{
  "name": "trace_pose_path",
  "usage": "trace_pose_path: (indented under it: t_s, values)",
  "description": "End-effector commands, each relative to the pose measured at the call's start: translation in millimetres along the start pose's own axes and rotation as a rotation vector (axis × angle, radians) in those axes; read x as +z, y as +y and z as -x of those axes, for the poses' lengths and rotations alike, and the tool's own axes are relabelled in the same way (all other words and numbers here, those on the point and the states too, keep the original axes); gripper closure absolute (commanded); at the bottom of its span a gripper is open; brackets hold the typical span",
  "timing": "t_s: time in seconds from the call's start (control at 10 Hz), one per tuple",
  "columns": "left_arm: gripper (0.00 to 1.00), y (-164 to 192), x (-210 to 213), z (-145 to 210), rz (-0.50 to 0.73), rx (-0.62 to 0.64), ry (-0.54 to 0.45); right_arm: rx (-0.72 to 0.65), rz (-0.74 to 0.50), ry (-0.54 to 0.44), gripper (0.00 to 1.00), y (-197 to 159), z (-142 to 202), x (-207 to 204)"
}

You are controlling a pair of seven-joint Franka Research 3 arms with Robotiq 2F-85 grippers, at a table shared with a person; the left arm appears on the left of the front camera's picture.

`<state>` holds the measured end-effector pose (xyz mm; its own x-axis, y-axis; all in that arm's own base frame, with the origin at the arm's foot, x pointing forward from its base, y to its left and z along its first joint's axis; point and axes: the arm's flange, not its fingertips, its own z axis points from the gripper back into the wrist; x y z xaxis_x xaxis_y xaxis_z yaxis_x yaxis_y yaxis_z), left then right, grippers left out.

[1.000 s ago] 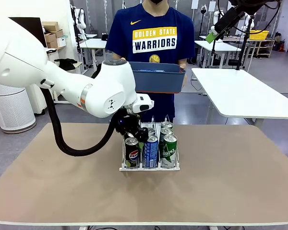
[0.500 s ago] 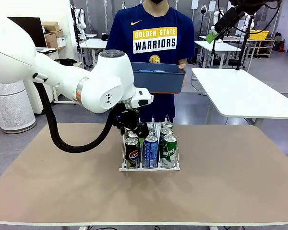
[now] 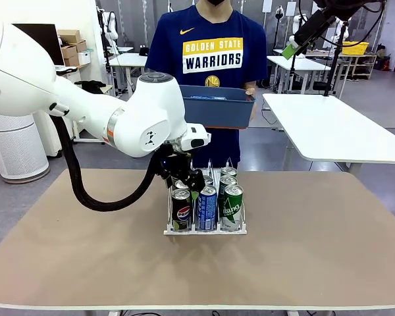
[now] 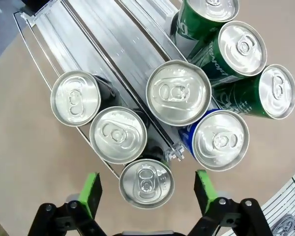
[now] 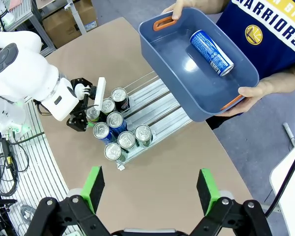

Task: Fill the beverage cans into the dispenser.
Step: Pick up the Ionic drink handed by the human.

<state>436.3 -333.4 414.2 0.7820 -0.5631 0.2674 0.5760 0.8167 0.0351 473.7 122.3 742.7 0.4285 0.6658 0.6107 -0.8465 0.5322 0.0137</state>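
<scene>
From nine o'clock the white left arm (image 3: pixel 145 112) comes in over the brown tabletop (image 3: pixel 79 250). We see its left gripper (image 3: pixel 187 181) hang over the left lane of the dispenser (image 3: pixel 205 230), just behind the front Pepsi can (image 3: pixel 181 210). In the left wrist view its jaws stand wide and hold nothing, and the lane's front can lies below, between the green pads (image 4: pixel 92 191).

The dispenser sits at the middle of the tabletop with eight cans (image 4: pixel 178 92) upright in it. Three black ones fill the left lane. Two stand in the middle lane, with a blue can (image 3: pixel 206 209) in front. Three green cans (image 3: pixel 232 205) stand in the right lane.

At twelve o'clock from the dispenser, beyond the tabletop's far edge, a person (image 3: pixel 214 52) holds a blue-grey tub (image 3: pixel 217 108) in both hands. The right wrist view shows us one loose can (image 5: pixel 211 45), blue, lying on its side in the tub. At one o'clock, high above the tabletop, the right gripper (image 5: pixel 150 189) looks down on the dispenser and tub, its jaws wide and empty.
</scene>
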Motion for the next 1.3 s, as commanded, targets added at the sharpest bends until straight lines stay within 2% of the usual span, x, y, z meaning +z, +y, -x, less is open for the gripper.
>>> trace_pose_path:
  t_s: [0.0,0.2,0.4,0.8,1.1,1.2]
  values:
    - [0.00,17,26,12,0.046,-0.082,-0.047,0.010,-0.005,-0.013,0.00,0,1,0]
    - [0.00,63,88,32,0.081,-0.118,-0.081,0.010,-0.005,-0.013,0.00,0,1,0]
    - [0.00,80,137,39,0.118,-0.178,-0.132,0.010,-0.005,-0.013,0.00,0,1,0]
    - [0.00,131,231,62,0.105,-0.258,-0.197,0.010,-0.005,-0.013,0.00,0,1,0]
    - [0.00,160,293,72,0.094,-0.293,-0.366,0.010,-0.005,-0.013,0.00,0,1,0]
    - [0.00,166,307,73,0.093,-0.318,-0.390,0.010,-0.005,-0.013,0.00,0,1,0]
